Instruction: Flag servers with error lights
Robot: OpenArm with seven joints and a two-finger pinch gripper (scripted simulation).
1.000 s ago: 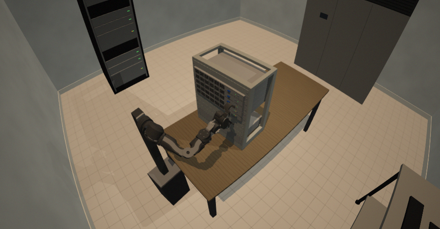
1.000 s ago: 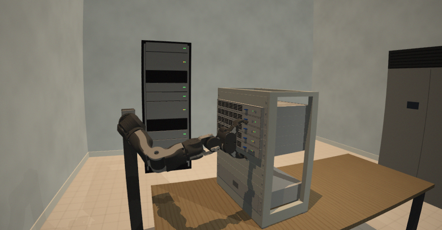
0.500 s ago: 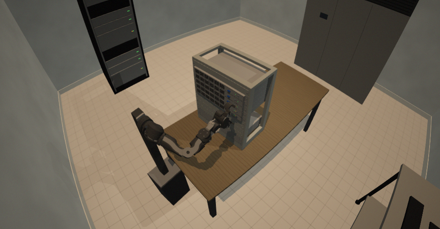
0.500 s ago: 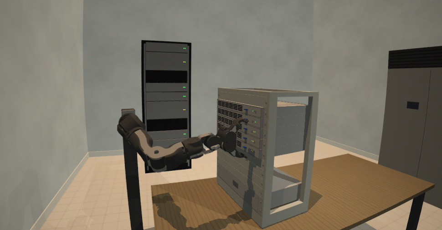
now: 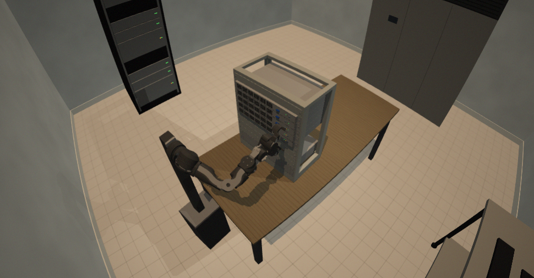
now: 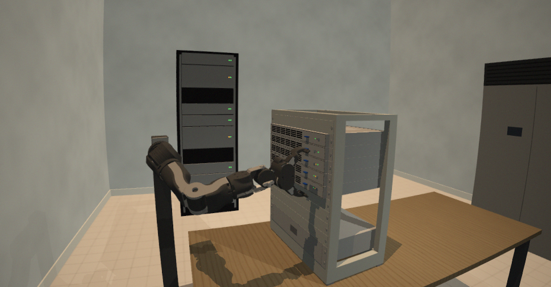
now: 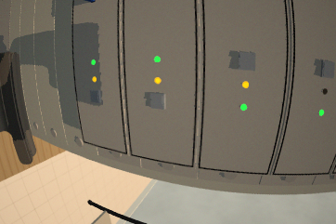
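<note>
The grey server rack (image 5: 283, 115) stands on the brown table (image 5: 299, 156); it also shows in the exterior view (image 6: 331, 192). My gripper (image 6: 299, 171) is open and empty, close in front of the servers' right end, its fingers spread above and below. The wrist view is turned, so the servers run as upright strips. Three of them show a yellow light (image 7: 94, 79) (image 7: 157, 81) (image 7: 246, 85) beside a green one. The fourth strip has a dark light (image 7: 324, 92) and a green one. All locate buttons (image 7: 155, 100) (image 7: 242, 59) look grey and unlit.
A tall black rack (image 5: 134, 41) stands against the far wall. A dark cabinet (image 5: 429, 44) stands behind the table's far end. My arm's post (image 5: 186, 175) stands at the table's left short end. A piece of grey furniture (image 5: 485, 242) is at the lower right.
</note>
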